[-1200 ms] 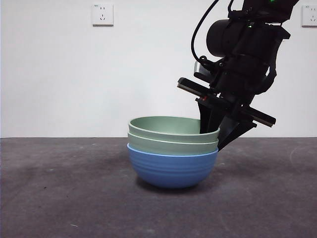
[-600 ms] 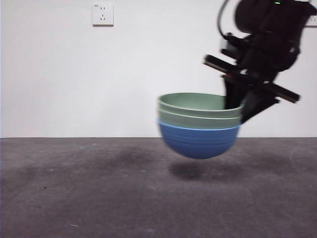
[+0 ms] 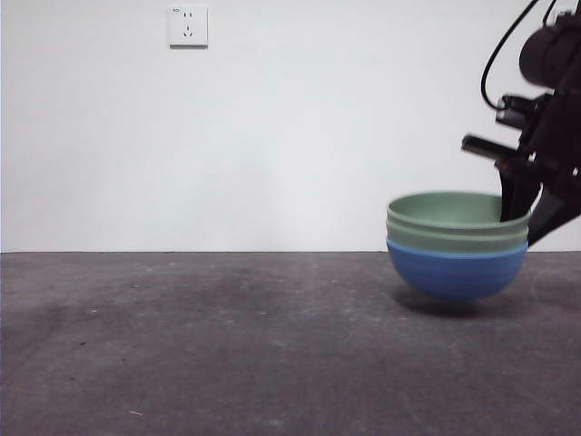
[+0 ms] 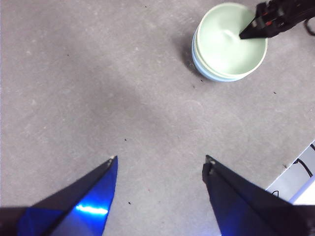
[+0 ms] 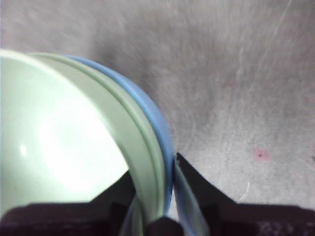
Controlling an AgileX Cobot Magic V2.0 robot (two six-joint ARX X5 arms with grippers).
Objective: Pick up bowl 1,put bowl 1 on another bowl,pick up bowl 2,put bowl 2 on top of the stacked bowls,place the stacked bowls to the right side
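1. The stacked bowls [image 3: 457, 245] are seen at the right of the front frame: two sage-green bowls nested in a blue bowl [image 3: 456, 272] at the bottom.
2. The stack appears to sit just above the grey table [image 3: 227, 345], with a shadow beneath it; contact cannot be told for sure.
3. The top green bowl [image 4: 231, 37] is seen with nothing in it, at the upper right of the left wrist frame.
4. The right gripper [image 5: 165, 194] is clamped on the stack's rim, one jaw inside the green bowls, one outside against the blue wall.
5. In the front frame this gripper is shown dark at the right edge, above the rim.
6. The left gripper [image 4: 160, 164] is held wide apart, nothing between its jaws, well away from the stack.
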